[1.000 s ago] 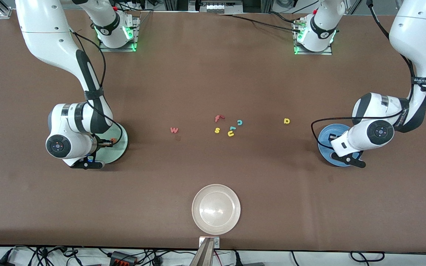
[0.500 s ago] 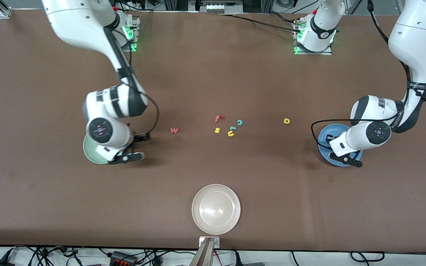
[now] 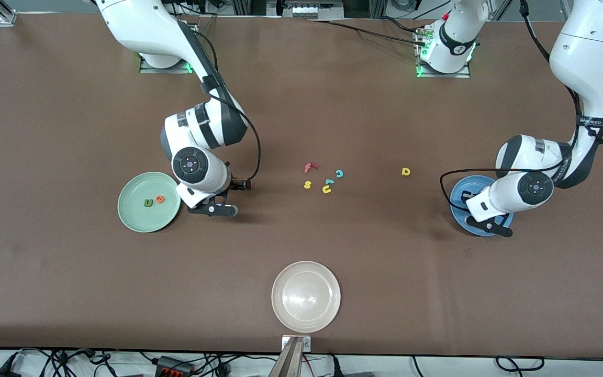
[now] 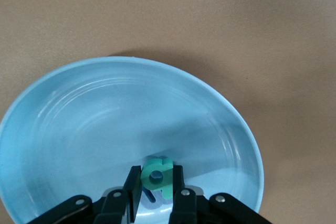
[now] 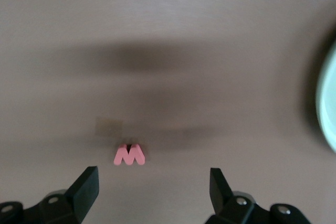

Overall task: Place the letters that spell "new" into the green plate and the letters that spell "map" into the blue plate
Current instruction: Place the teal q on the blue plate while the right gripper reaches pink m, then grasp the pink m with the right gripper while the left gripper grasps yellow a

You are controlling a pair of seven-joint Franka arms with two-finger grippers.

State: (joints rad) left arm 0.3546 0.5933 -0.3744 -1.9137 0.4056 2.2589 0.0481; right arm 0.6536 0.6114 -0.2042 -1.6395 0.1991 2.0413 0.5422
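The green plate (image 3: 134, 215) holds a dark green "n" (image 3: 148, 202) and an orange "e" (image 3: 160, 199). My right gripper (image 3: 239, 185) hangs open beside that plate, over the table, and hides the pink "w" in the front view. In the right wrist view the "w" (image 5: 129, 155) lies flat just ahead of the open gripper (image 5: 154, 187), off toward one finger. My left gripper (image 3: 470, 198) is low over the blue plate (image 3: 455, 203), shut on a teal round-bowled letter (image 4: 157, 170). A blue letter (image 4: 149, 198) lies in the plate (image 4: 105, 119) under the gripper (image 4: 156, 182). A yellow round-bowled letter (image 3: 405, 171) lies on the table near the blue plate.
A loose cluster sits mid-table: red "f" (image 3: 309, 167), teal "c" (image 3: 339, 173), yellow "s" (image 3: 307, 184), yellow "u" (image 3: 326, 189) and a small teal piece (image 3: 328, 181). A beige-white plate (image 3: 306, 296) stands near the front edge.
My right arm left the green plate, dropped the orange "e" there, opened, and swung toward the middle to the "w". The left arm has barely moved.
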